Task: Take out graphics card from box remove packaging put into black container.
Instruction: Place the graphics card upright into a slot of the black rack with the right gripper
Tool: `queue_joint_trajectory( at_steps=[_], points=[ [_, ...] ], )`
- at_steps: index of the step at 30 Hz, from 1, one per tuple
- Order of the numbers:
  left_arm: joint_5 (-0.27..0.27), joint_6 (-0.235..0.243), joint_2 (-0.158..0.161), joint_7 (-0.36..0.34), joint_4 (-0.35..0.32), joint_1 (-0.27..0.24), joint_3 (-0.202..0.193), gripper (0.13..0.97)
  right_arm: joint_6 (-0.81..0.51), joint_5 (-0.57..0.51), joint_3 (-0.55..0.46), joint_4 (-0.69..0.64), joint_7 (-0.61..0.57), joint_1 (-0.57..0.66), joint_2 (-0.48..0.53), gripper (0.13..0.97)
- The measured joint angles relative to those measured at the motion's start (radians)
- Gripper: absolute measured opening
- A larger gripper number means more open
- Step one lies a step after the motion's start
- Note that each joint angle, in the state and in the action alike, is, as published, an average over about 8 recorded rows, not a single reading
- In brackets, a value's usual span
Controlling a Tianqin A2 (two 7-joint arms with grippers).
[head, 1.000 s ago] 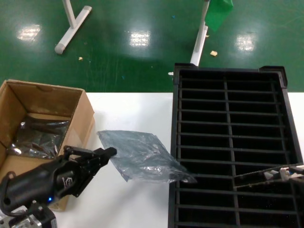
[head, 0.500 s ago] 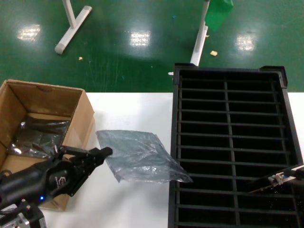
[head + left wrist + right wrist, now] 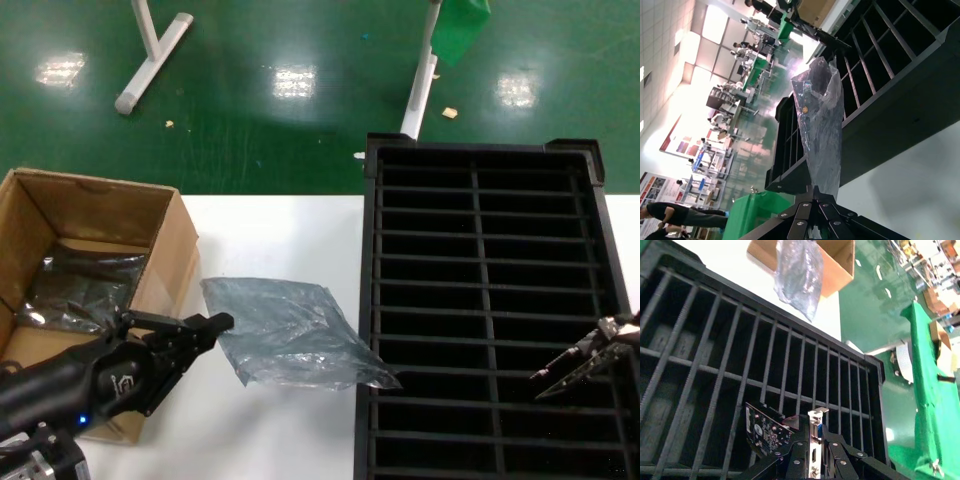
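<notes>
Brown corrugated cardboard marks the far left: the box stands on the white table with its flaps up and more grey bagged stock lying inside. Just beside its right wall, the left gripper is holding still, its fingers pressed together on the left end of the packaging; in the left wrist view the bag hangs out from the pinched tips, slack and seemingly empty. Its far corner now lies just over the rim of the black container, so I judge the unwrapping done and the bag only needs setting aside on the open table between carton and tray. Further right, the graphics card has shifted from being held edge-on above the lower slots to a tilted pose at the tray's right wall, gripped by the right gripper; the right wrist view shows the jaws closed on the silver bracket with the board angled above the ribs, not yet seated. Placement looks under way. Room is tight there: thin ribs flank each slot and the tray wall sits close, while every slot I can see stands vacant.
</notes>
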Motion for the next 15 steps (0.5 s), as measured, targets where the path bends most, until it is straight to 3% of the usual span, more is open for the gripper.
queue_joint_trajectory(
  at_steps=[7, 15],
  points=[
    [-0.002, 0.01, 0.004, 0.008, 0.007, 0.002, -0.002, 0.142, 0.013, -0.013, -0.005, 0.0, 0.05, -0.001, 0.003, 0.18],
    [-0.009, 0.024, 0.006, 0.017, 0.008, 0.015, -0.014, 0.142, 0.0, 0.028, 0.041, 0.0, 0.025, -0.031, -0.018, 0.179]
  ],
)
